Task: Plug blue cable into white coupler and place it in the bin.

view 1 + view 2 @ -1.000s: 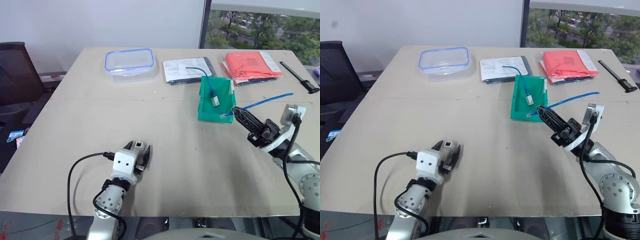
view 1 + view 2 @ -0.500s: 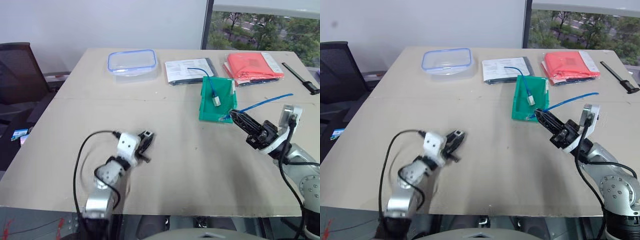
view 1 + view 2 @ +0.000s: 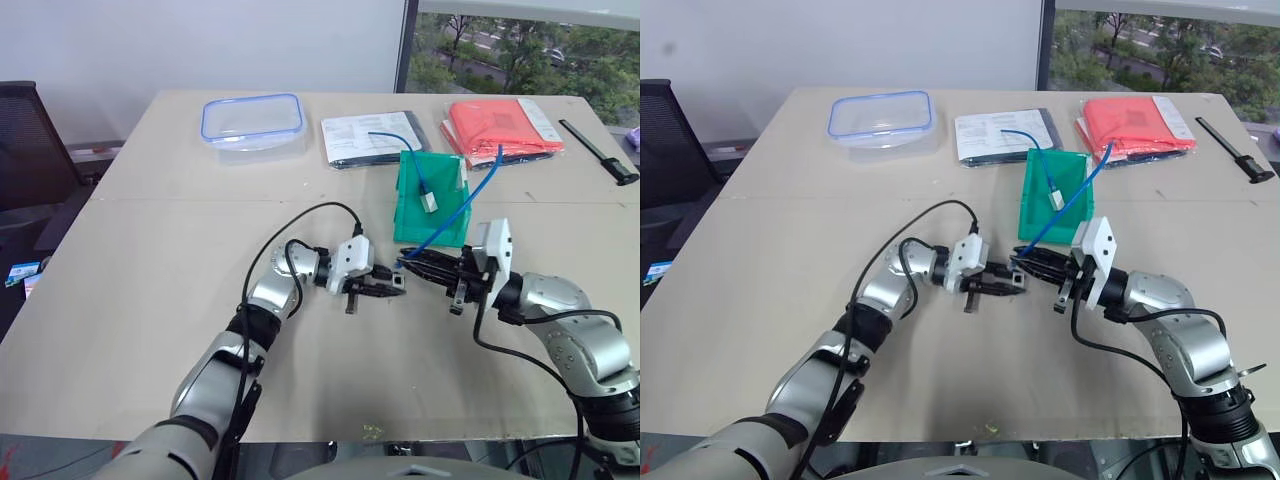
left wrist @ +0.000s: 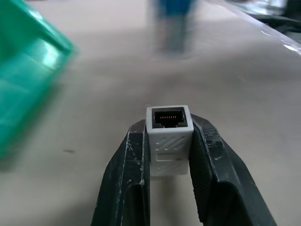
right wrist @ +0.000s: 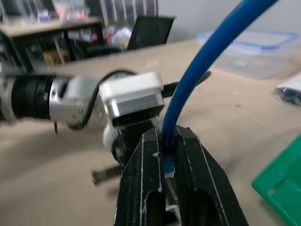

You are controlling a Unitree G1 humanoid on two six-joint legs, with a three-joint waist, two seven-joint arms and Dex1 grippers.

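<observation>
My left gripper (image 3: 392, 284) points to the right over the middle of the table. It is shut on the white coupler (image 4: 169, 129), whose dark socket faces outward past the fingertips. My right gripper (image 3: 412, 266) points left toward it, tip to tip and a small gap apart. This gripper is shut on the blue cable (image 3: 462, 214) just behind its clear plug (image 5: 168, 165), and the cable arcs up and back over the green bin (image 3: 408, 215). The bin stands just behind both grippers.
A second blue cable with a white block (image 3: 430, 200) lies in the bin. At the back of the table are a clear tub with a blue rim (image 3: 252, 122), papers (image 3: 375, 140), a red folder (image 3: 500, 128) and a black tool (image 3: 598, 152). A chair (image 3: 30, 150) stands at the left.
My left arm swung from the table's near left to the middle, turned its gripper rightward and closed on the coupler. My right gripper moved left and lower with the cable, now facing the left one.
</observation>
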